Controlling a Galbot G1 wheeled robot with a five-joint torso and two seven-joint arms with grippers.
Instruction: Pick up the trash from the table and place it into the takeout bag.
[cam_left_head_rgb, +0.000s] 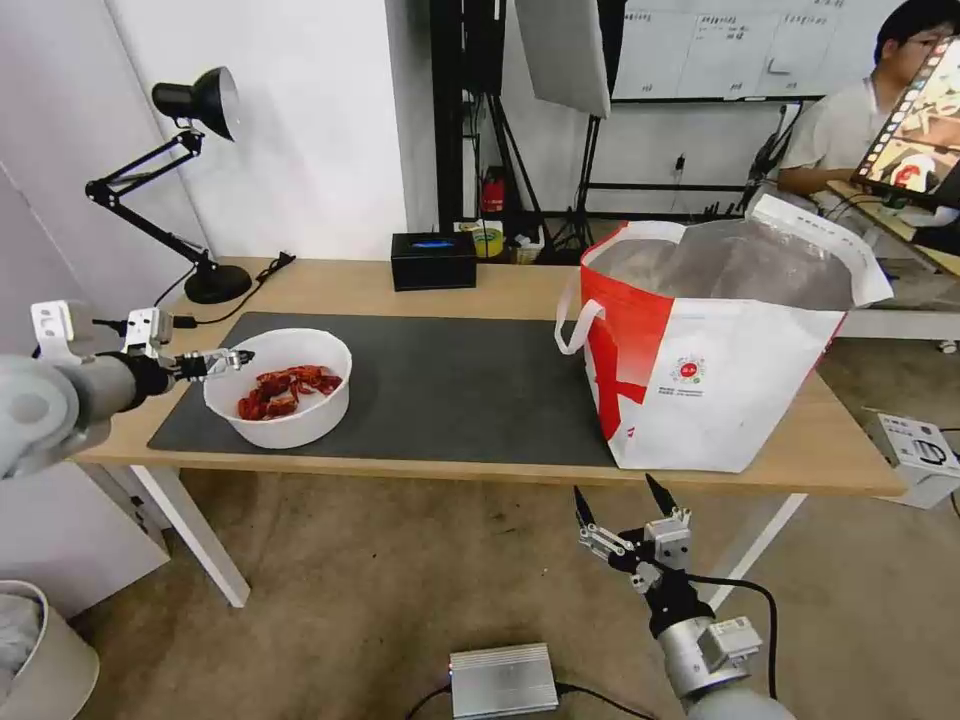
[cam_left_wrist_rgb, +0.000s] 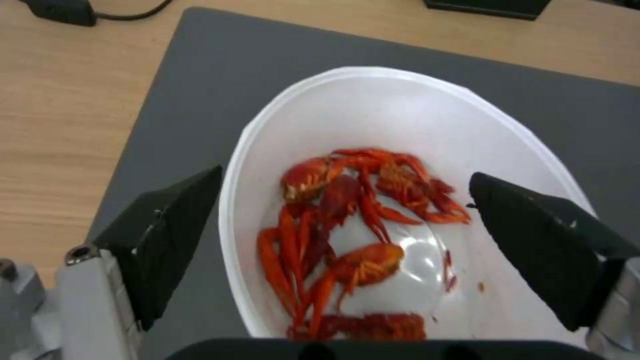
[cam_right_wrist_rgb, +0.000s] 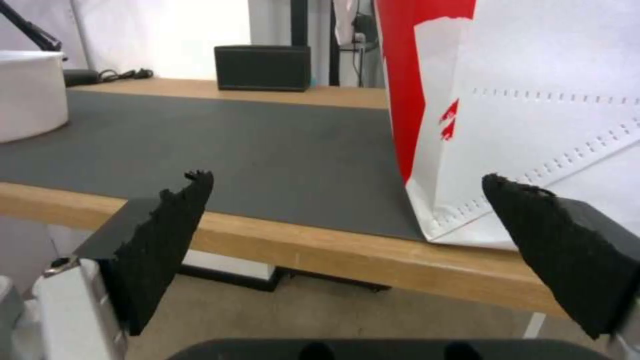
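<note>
- While the white bowl (cam_left_head_rgb: 280, 400) of red shells (cam_left_wrist_rgb: 353, 235) sits at the near left of the dark mat (cam_left_head_rgb: 450, 385) on the table (cam_left_head_rgb: 820, 440), the left gripper (cam_left_head_rgb: 228, 360) hovers at its left rim, fingers spread, one outside the wall and one over the inside.
- Judged by its look, the bowl is thin, light plastic that flexes; pinching the rim wall there seems the best hold, kept level so the shells don't spill.
- Its smooth wall may slip, so a firm, deep bite would help.
- On the right stands the takeout bag (cam_left_head_rgb: 720, 390), mouth open.
- Below the table's near edge, the right gripper (cam_left_head_rgb: 622, 505) waits, spread and empty.
</note>
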